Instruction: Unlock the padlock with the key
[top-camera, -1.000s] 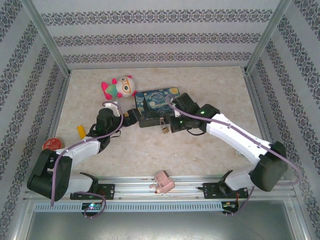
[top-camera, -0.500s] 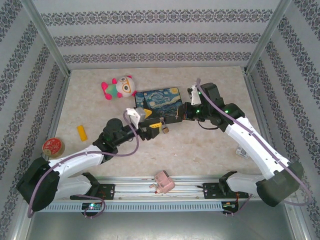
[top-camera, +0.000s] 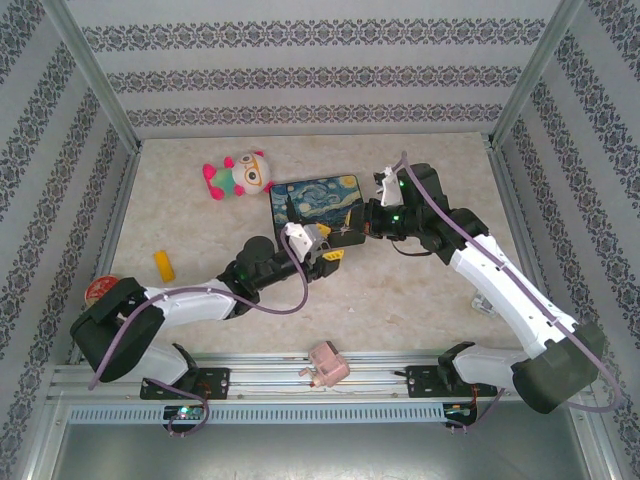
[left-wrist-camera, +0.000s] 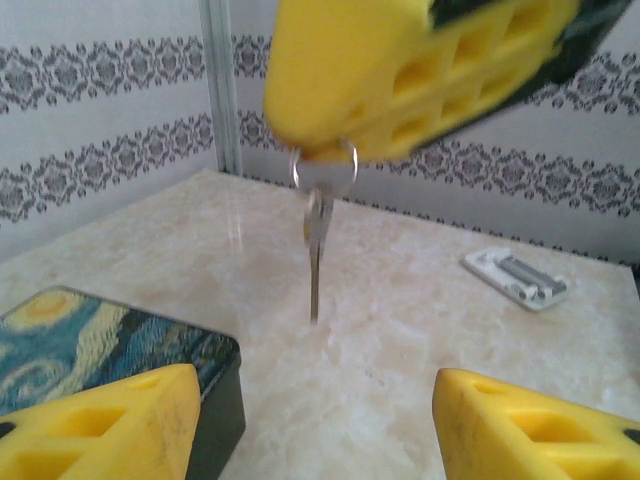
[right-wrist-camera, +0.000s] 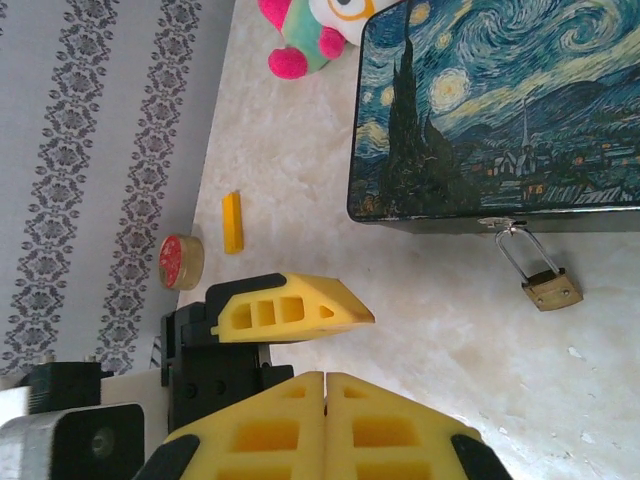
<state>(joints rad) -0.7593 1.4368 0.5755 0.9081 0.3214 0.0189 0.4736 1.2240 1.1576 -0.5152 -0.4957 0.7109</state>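
Bright, even light, probably from overhead, throws only faint shadows on the tabletop (top-camera: 420, 300). In the left wrist view the hanging key (left-wrist-camera: 314, 255) is blurred.

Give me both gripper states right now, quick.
Left gripper: open, holding nothing.
Right gripper: shut on the thin silver metal key, which hangs from its fingertips by its ring.
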